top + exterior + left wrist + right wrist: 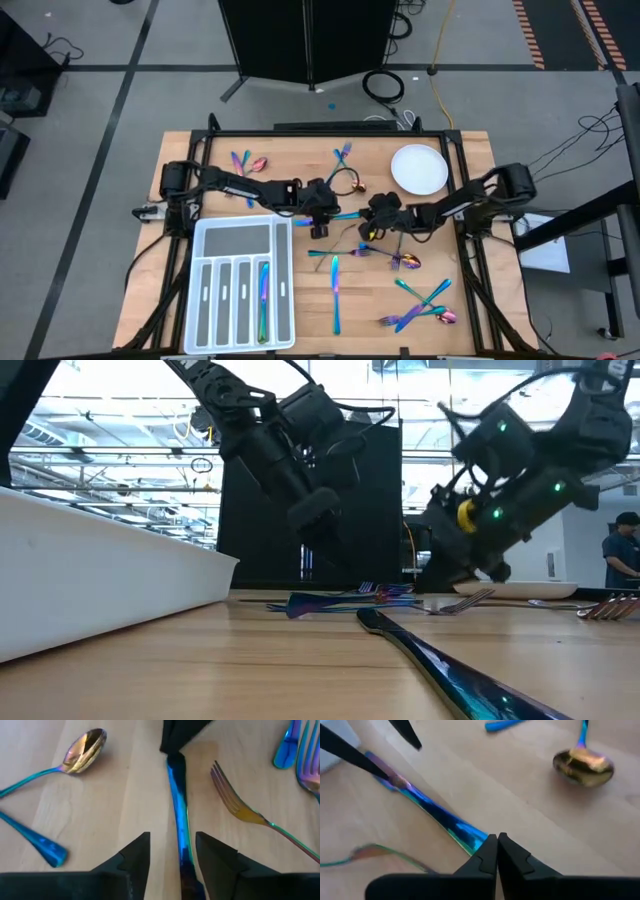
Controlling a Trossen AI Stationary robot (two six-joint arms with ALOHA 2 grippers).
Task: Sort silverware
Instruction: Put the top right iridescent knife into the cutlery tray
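Wooden table (180,160): one tray (243,285), one plate (418,168).

From overhead I get even, bright light on the pale wooden table (230,170), with only soft shadows under the arms. At table height the windows behind backlight both arms into dark shapes, and the near iridescent blue knife handle (450,665) blurs. Just ahead of my right gripper (497,851), the coppery spoon bowl (583,767) glares softly.

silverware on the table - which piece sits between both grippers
The blue knife mid-table: it lies between the left gripper's open fingers while the shut right gripper meets its other end.
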